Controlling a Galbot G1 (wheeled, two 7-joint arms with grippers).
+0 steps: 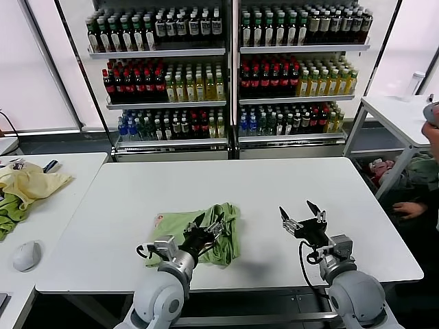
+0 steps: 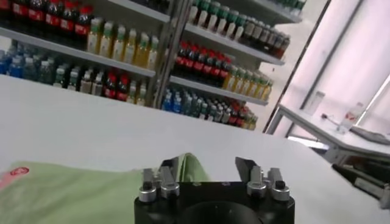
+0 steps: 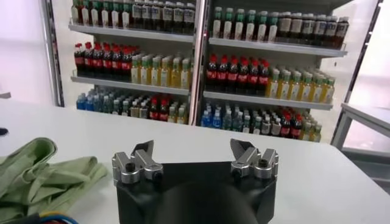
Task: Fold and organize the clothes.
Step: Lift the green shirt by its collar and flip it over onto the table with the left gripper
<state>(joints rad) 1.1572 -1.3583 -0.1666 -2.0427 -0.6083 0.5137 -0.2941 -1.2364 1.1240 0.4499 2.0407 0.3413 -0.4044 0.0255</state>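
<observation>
left gripper [image 1: 208, 228] parted over shirt [image 1: 175, 227] edge

A broad white rectangular surface [image 1: 288, 185] fills the foreground. Behind it stand two tall metal shelving units [image 1: 233, 75] side by side, each with three white shelves packed with rows of bottled drinks [image 1: 295, 77] in dark, red, yellow, green and blue. Pale, brightly lit translucent wall panels [image 1: 31, 75] with dark diagonal framing flank the shelves on both sides. To the left sits a second white table [image 1: 62, 199] carrying a pale yellow garment [image 1: 27, 184], a darker green cloth [image 1: 9, 212] and a white rounded object [image 1: 26, 255]. At the right stands a small white side table [image 1: 398, 113] on slanted legs.
</observation>
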